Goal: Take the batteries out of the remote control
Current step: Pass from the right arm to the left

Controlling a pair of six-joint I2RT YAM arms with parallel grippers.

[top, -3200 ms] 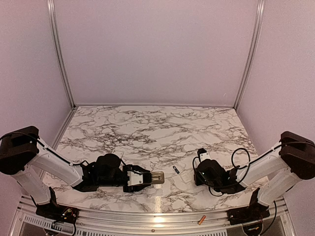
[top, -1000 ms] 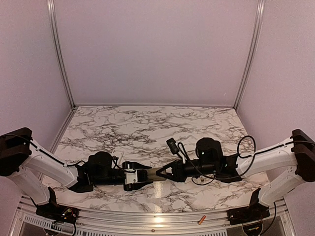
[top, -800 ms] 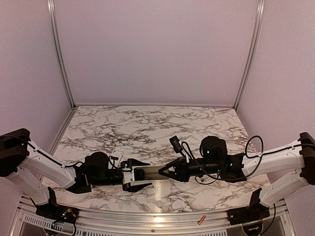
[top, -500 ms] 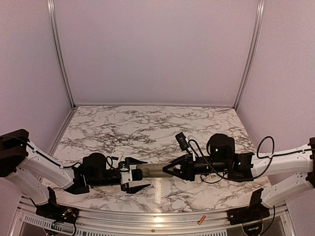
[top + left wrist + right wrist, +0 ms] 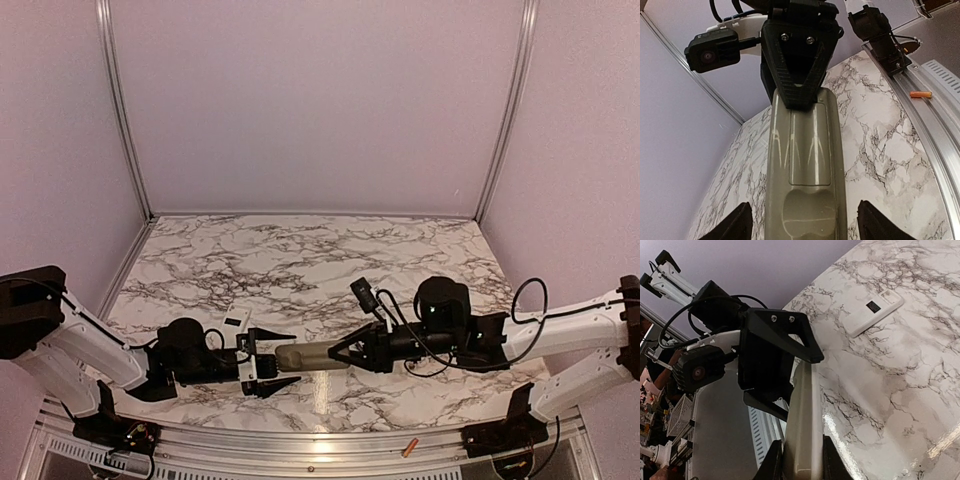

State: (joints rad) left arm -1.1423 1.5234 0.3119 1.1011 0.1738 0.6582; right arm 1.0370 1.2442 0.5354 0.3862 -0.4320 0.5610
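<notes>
Olive remote (image 5: 308, 356) is clamped at one end by the right hand (image 5: 340, 353); left hand (image 5: 283, 358) is wide, fingers (image 5: 729, 227) straddling the other end without contact. One orange battery (image 5: 410, 447) lies on the near metal rail (image 5: 330, 446), well apart from the remote.

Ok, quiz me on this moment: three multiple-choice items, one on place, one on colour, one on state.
1. Where does the orange battery lie? A. on the marble; B. on the metal rail at the near edge; C. against the back wall.
2. What colour is the remote? A. olive-grey; B. red; C. blue.
3. The left gripper is: A. shut on the remote; B. out of view; C. open.
B, it lies on the rail; A, as the left wrist view shows; C, its fingers stand apart either side of the remote.
</notes>
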